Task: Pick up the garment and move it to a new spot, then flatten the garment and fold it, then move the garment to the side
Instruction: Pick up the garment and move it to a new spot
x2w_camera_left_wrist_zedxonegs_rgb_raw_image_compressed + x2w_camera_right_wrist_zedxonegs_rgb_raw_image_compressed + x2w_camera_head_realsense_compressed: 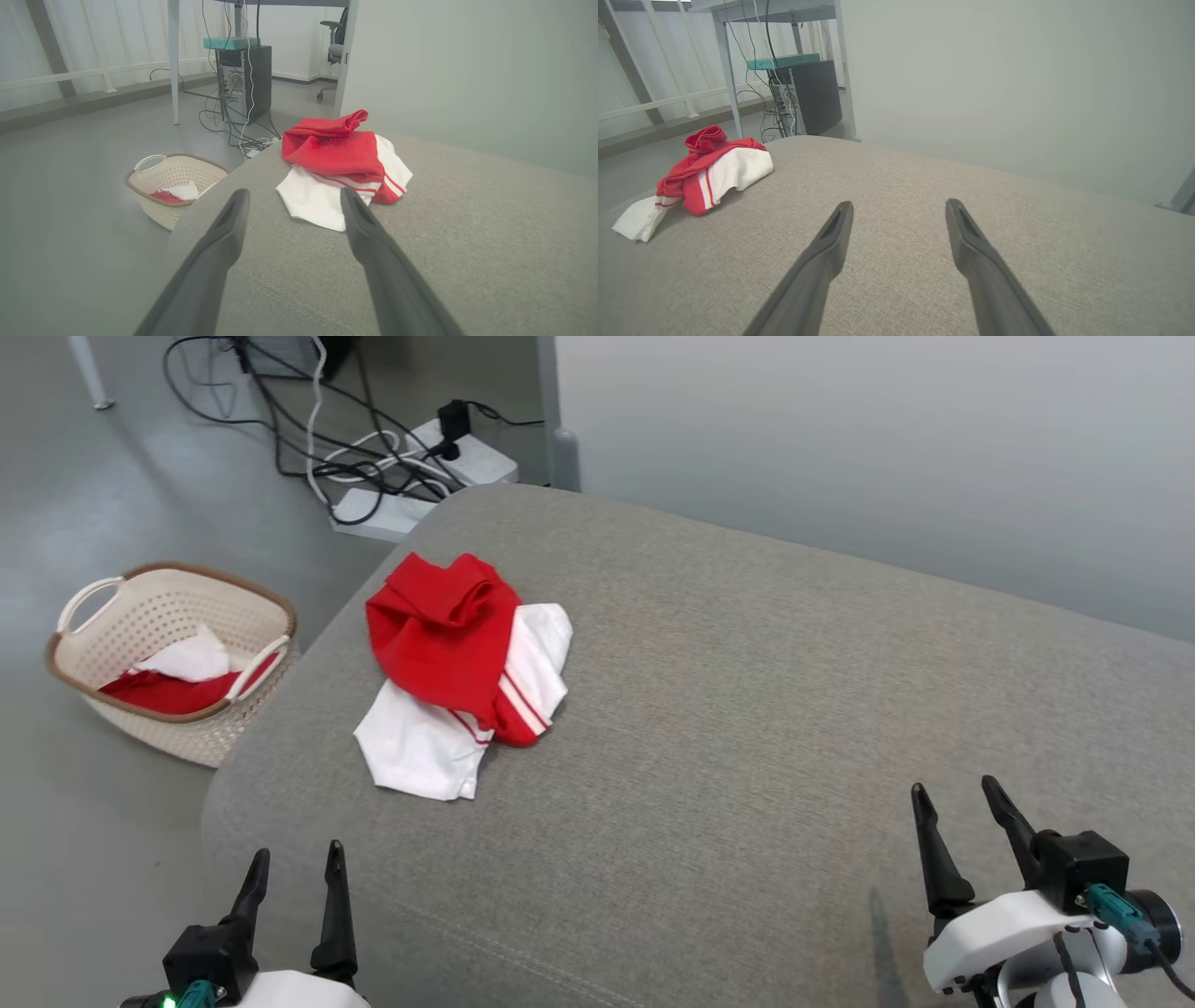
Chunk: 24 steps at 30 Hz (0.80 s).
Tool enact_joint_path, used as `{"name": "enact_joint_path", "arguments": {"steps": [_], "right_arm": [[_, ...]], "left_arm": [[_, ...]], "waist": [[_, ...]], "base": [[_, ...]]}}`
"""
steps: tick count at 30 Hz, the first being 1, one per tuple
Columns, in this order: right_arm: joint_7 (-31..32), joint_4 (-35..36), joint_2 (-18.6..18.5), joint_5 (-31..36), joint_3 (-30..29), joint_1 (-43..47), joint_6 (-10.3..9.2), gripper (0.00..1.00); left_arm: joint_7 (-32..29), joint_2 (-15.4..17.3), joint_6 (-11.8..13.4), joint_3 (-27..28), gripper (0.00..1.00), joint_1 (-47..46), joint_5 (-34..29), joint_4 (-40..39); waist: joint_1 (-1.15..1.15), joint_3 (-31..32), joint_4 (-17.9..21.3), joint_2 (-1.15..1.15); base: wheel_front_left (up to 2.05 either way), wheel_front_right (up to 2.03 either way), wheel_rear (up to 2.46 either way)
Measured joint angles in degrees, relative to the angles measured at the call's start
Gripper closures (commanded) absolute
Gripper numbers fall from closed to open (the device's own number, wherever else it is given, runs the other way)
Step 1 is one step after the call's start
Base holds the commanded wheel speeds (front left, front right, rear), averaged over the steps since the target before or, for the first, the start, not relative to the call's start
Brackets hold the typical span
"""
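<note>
A crumpled red and white garment (462, 667) lies in a heap near the far left corner of the grey cushioned surface (747, 709). The left wrist view shows the garment (341, 168) just beyond my fingertips, and in the right wrist view the garment (703, 175) lies far to the left. My left gripper (297, 863) hovers open at the surface's near left edge, with nothing between its fingers. My right gripper (957, 793) stands open over the near right part of the surface, well away from the garment.
A cream laundry basket (173, 649) with red and white cloth inside sits on the floor left of the surface. Power strips and tangled cables (392, 457) lie on the floor behind it. A pale wall (887, 448) runs along the far side.
</note>
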<state>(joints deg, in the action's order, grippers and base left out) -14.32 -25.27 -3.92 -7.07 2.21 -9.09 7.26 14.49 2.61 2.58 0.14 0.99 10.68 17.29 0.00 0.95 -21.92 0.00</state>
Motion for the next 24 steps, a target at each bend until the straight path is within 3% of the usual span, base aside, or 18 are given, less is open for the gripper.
{"name": "enact_joint_path", "arguments": {"steps": [5,9,16,24], "right_arm": [[0.00,-0.52,0.14,-0.19,2.07,-0.56,0.00,0.00],[0.00,-1.33,0.26,-0.19,2.48,-1.47,0.00,0.00],[0.00,-1.66,-0.16,-0.24,3.85,-2.77,0.00,0.00],[0.00,-1.55,-1.91,-0.15,4.35,-5.41,0.00,0.00]], "left_arm": [[0.00,0.00,-0.07,1.09,0.00,0.00,0.42,0.43],[0.00,0.03,-0.75,2.08,0.00,-0.01,2.44,1.66],[-0.01,-0.01,-4.91,2.82,0.00,-2.10,3.78,6.27],[0.00,2.77,-8.60,3.97,0.00,-16.93,3.93,15.24]], "waist": [[0.00,-0.47,-4.49,0.00],[0.00,-1.35,-5.92,0.00],[0.00,-3.43,-4.68,0.00],[0.00,-7.41,-1.56,0.00]], "base": [[0.00,0.00,0.00],[0.00,0.00,0.00],[0.00,0.00,0.00],[0.00,0.00,0.00]]}}
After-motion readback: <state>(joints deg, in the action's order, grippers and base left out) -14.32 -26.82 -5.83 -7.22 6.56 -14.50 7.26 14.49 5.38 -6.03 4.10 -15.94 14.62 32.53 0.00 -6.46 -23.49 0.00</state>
